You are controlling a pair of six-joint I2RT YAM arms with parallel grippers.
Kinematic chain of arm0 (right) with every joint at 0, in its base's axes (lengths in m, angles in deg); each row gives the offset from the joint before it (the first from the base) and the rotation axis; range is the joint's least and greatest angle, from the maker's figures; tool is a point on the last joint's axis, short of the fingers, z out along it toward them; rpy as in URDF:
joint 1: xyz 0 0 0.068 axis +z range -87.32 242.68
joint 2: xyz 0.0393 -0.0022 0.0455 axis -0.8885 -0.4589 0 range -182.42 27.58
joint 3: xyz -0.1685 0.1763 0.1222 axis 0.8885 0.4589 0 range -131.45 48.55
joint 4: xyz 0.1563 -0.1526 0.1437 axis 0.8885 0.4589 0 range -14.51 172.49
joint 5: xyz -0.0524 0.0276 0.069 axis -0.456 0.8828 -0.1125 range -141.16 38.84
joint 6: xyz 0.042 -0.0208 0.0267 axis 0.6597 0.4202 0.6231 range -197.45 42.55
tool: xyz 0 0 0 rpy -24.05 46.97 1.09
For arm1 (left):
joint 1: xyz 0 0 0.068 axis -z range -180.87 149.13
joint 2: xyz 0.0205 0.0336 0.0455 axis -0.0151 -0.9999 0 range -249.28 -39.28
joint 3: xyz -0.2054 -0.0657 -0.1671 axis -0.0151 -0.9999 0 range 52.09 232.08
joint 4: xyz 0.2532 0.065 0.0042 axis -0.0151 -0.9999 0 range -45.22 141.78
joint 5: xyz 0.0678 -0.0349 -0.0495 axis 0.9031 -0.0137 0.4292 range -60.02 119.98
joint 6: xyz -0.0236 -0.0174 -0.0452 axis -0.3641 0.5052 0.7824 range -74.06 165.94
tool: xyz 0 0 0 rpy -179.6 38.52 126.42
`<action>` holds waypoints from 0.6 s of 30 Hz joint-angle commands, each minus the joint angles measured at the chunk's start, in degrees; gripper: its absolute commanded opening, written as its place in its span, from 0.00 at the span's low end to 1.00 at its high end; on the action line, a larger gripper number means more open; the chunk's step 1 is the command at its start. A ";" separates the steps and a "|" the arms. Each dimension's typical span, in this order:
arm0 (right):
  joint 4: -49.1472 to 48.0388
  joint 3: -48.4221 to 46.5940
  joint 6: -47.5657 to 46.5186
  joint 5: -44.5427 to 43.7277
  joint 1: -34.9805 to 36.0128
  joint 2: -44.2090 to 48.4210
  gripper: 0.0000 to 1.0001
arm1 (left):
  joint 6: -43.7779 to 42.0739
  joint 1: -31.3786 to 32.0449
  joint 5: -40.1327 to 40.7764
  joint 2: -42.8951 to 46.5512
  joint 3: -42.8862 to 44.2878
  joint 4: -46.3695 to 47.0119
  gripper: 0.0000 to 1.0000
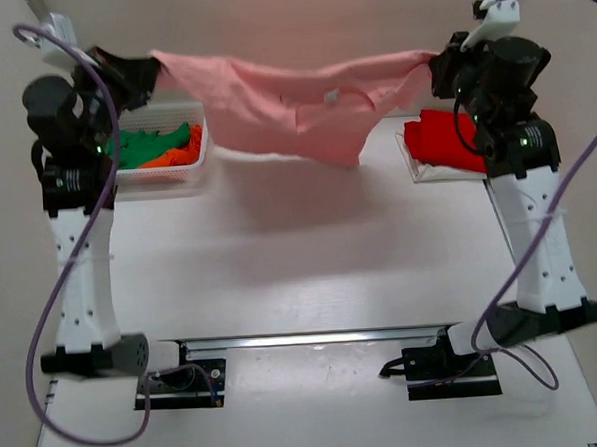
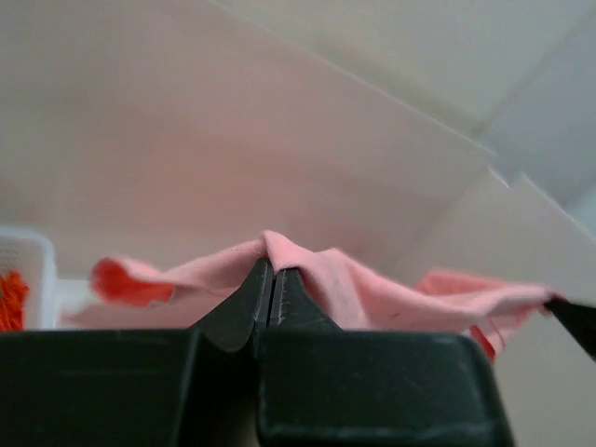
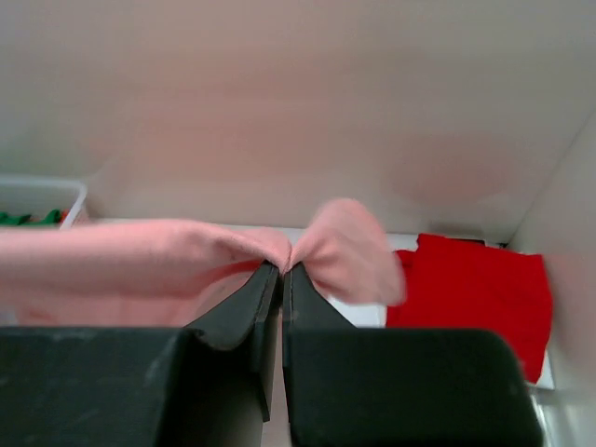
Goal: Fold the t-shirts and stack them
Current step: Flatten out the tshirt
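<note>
A salmon-pink t-shirt (image 1: 292, 99) hangs stretched in the air across the back of the table, sagging in the middle. My left gripper (image 1: 148, 73) is shut on its left end, and in the left wrist view the cloth (image 2: 317, 275) bunches over the closed tips of that gripper (image 2: 273, 270). My right gripper (image 1: 433, 68) is shut on the right end, with the pink cloth (image 3: 140, 251) pinched at the tips of the right gripper (image 3: 282, 270). A bright red t-shirt (image 1: 449, 140) lies folded at the back right. Green (image 1: 144, 143) and orange (image 1: 179, 150) t-shirts lie in the basket.
A white mesh basket (image 1: 166, 175) stands at the back left under the left arm. The red shirt rests on a white sheet (image 1: 426, 172) next to the right arm. A wall rises close behind the table.
</note>
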State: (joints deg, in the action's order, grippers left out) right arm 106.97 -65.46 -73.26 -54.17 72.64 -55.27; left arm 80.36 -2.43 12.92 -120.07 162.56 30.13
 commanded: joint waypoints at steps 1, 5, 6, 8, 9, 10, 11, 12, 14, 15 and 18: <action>-0.46 11.84 -0.50 -2.18 4.18 4.62 0.00 | -0.58 2.35 -2.27 4.57 -17.37 1.25 0.00; 6.29 24.94 2.57 -2.53 14.35 11.91 0.00 | -1.36 0.09 0.97 5.66 -31.26 -1.80 0.00; 8.66 26.98 3.71 -2.18 16.56 13.31 0.00 | -1.28 -0.63 1.24 3.65 -32.33 -3.21 0.05; 9.22 36.88 8.01 2.45 25.95 14.90 0.00 | -2.41 -1.33 -0.60 -0.30 -31.82 -4.97 0.39; 8.25 42.07 9.42 5.18 28.78 15.08 0.00 | -2.94 -1.34 -1.30 -2.42 -30.51 -6.03 0.38; 5.46 44.30 12.13 8.16 33.85 14.74 0.00 | -3.21 -0.82 -0.35 -3.22 -29.80 -6.56 0.40; 2.38 48.58 13.90 9.41 38.60 13.52 0.00 | -3.47 -0.29 0.44 -3.66 -28.92 -6.48 0.41; 0.87 50.71 15.14 10.81 40.30 11.41 0.00 | -3.04 -0.11 0.62 -3.67 -29.00 -6.91 0.51; -2.03 51.17 15.33 13.81 46.01 7.54 0.09 | -1.99 0.15 1.33 -2.45 -29.26 -5.69 0.61; -1.87 49.87 14.98 13.90 47.16 5.79 0.27 | -1.98 -0.28 1.07 -1.22 -29.61 -5.68 0.65; -3.71 48.28 13.57 17.77 46.30 4.45 0.63 | -3.29 -0.72 2.38 1.68 -30.49 -8.83 0.70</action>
State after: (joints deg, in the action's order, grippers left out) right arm 109.99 -13.38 -60.56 -41.14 120.29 -53.23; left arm 78.43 -2.89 14.16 -126.30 131.09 22.00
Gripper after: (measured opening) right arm 0.570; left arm 0.699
